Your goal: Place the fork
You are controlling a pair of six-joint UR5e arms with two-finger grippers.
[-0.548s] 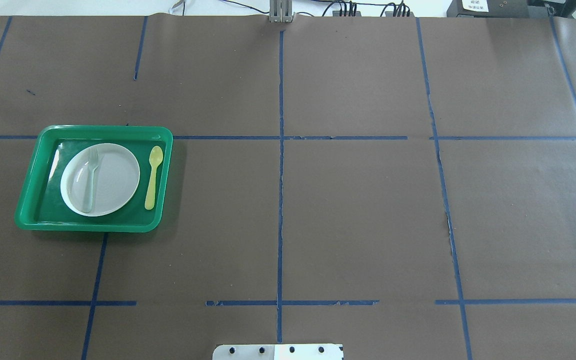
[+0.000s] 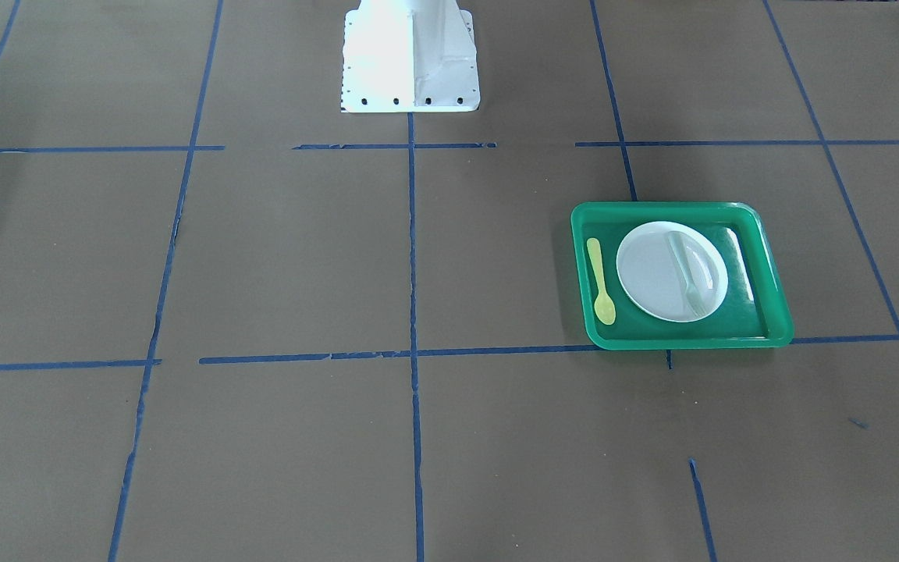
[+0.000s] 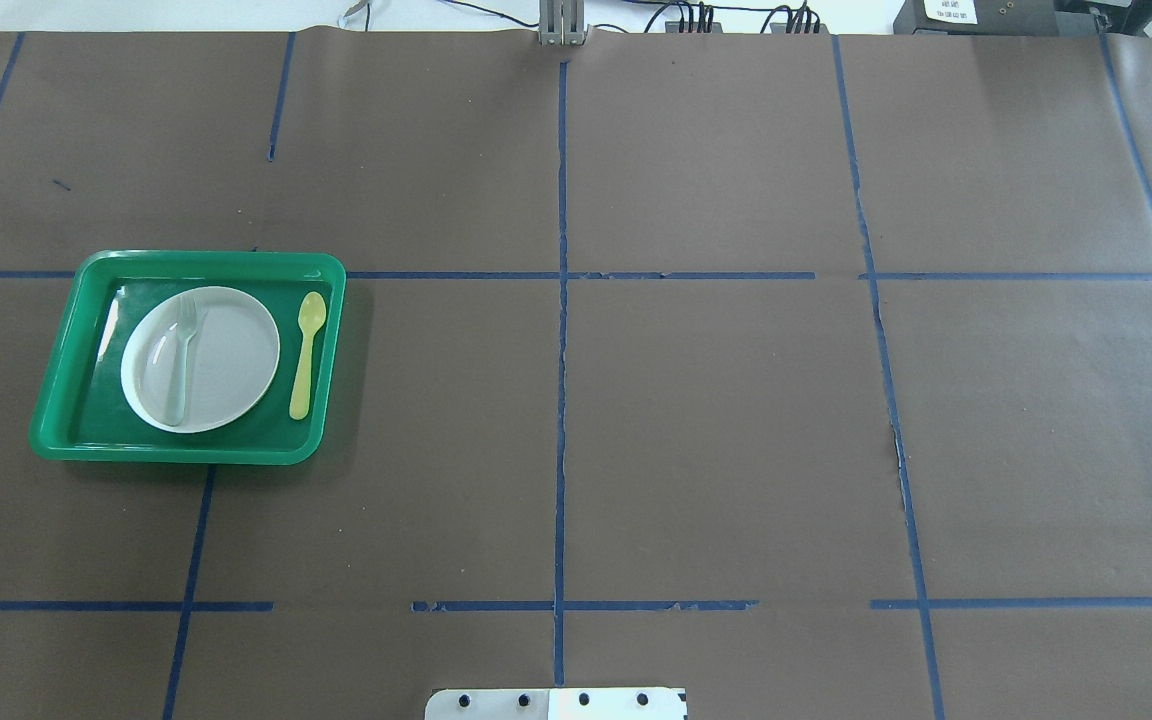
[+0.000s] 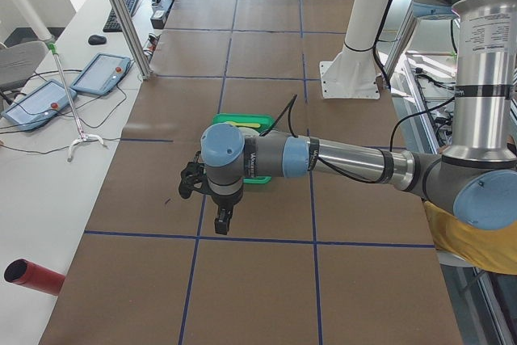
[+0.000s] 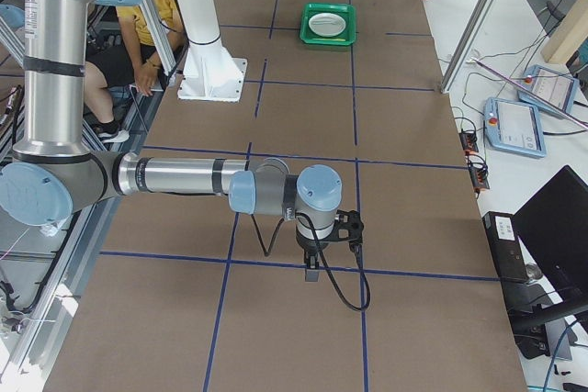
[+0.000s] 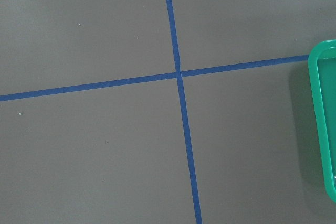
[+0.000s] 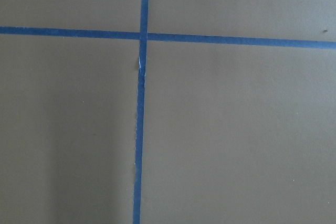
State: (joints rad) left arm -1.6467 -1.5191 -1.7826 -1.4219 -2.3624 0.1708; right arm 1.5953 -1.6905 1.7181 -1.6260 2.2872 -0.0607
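Observation:
The pale translucent fork [image 3: 181, 352] lies on the left part of a white plate [image 3: 231, 360] inside a green tray [image 3: 206, 258] at the table's left, tines pointing away from the robot. It also shows in the front view [image 2: 687, 273] on the plate [image 2: 652, 273] in the tray [image 2: 668, 208]. A yellow spoon [image 3: 306, 355] lies in the tray to the right of the plate. My left gripper [image 4: 222, 222] hangs over bare table short of the tray [image 4: 242, 123]. My right gripper [image 5: 312, 273] hangs far from the tray [image 5: 328, 23]. Whether they are open or shut I cannot tell.
Brown paper with a blue tape grid covers the table. The white robot base [image 2: 410, 62] stands at the table's near middle edge. The tray's rim [image 6: 325, 129] shows at the left wrist view's right edge. A red cylinder [image 4: 32, 276] lies off the table's left end.

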